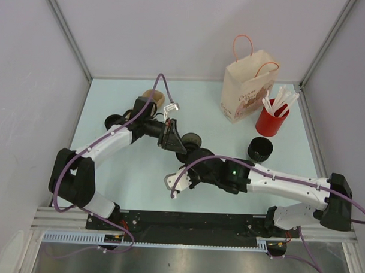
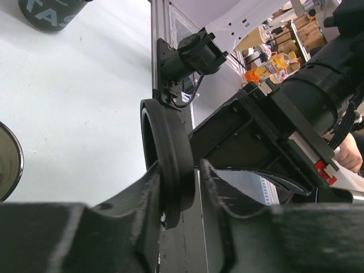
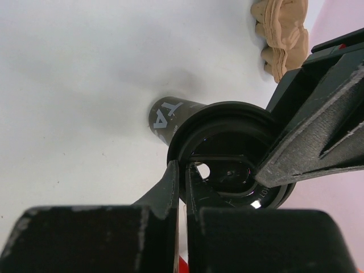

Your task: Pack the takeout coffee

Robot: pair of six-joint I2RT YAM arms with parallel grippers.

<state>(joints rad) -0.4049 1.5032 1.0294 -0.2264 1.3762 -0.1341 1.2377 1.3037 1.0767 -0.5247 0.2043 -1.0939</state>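
Three containers sit at the far right of the worktop (image 1: pixel 138 189): a paper bag (image 1: pixel 249 85) whose inside is out of sight, a red cup (image 1: pixel 270 123) full of white sticks (image 1: pixel 284 98), and, nearer, a black cup (image 1: pixel 260 150) with a dark interior. Mid-worktop, a short black coffee cup (image 1: pixel 192 138) stands just beside both claws. The wrist views show the ringed lid (image 2: pixel 170 142): the left claw (image 2: pixel 181 168) is clamped on it, holding it on edge. The right claw (image 3: pixel 182 170) has its fingers pressed together at the lid's rim; whether they pinch it is unclear. A cardboard tray (image 3: pixel 281 28) lies beyond.
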